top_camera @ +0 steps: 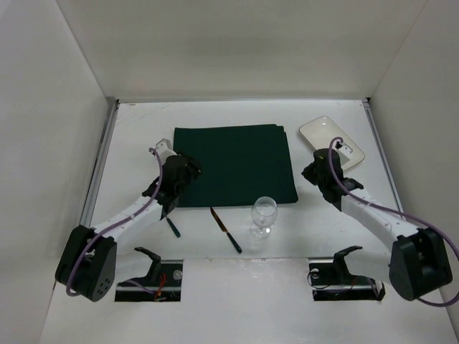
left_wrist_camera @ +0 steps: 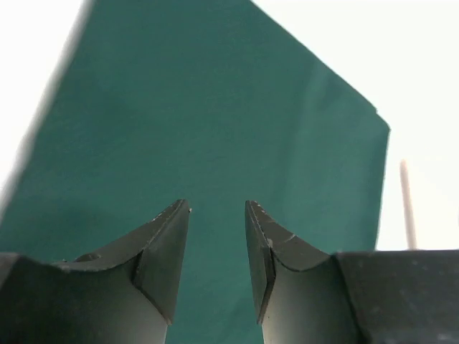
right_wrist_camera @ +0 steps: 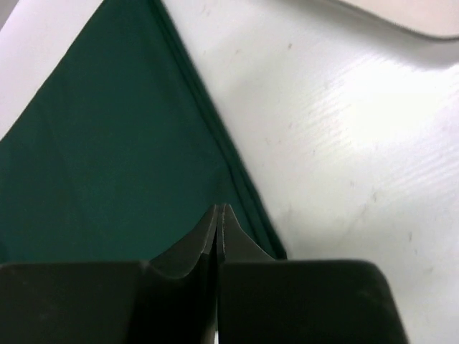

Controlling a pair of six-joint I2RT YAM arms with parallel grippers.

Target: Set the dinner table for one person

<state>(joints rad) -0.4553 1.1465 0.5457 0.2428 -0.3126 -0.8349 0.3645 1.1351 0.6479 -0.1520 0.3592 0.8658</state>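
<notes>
The white dinner table (top_camera: 143,136) carries a dark green cloth mat (top_camera: 233,163) at its middle. A cream rectangular plate (top_camera: 330,140) lies at the far right. A clear wine glass (top_camera: 263,215) stands upright just in front of the mat's near edge. A dark-handled knife (top_camera: 225,229) and a second dark utensil (top_camera: 172,226) lie in front of the mat. My left gripper (top_camera: 188,168) is open and empty over the mat's left part (left_wrist_camera: 215,129). My right gripper (top_camera: 310,172) is shut and empty beside the mat's right edge (right_wrist_camera: 208,122).
Metal side rails (top_camera: 100,165) run along both table sides. The plate's edge (right_wrist_camera: 401,14) shows at the top of the right wrist view. A thin pale rod (left_wrist_camera: 407,204) stands past the mat's edge in the left wrist view; I cannot tell what it is.
</notes>
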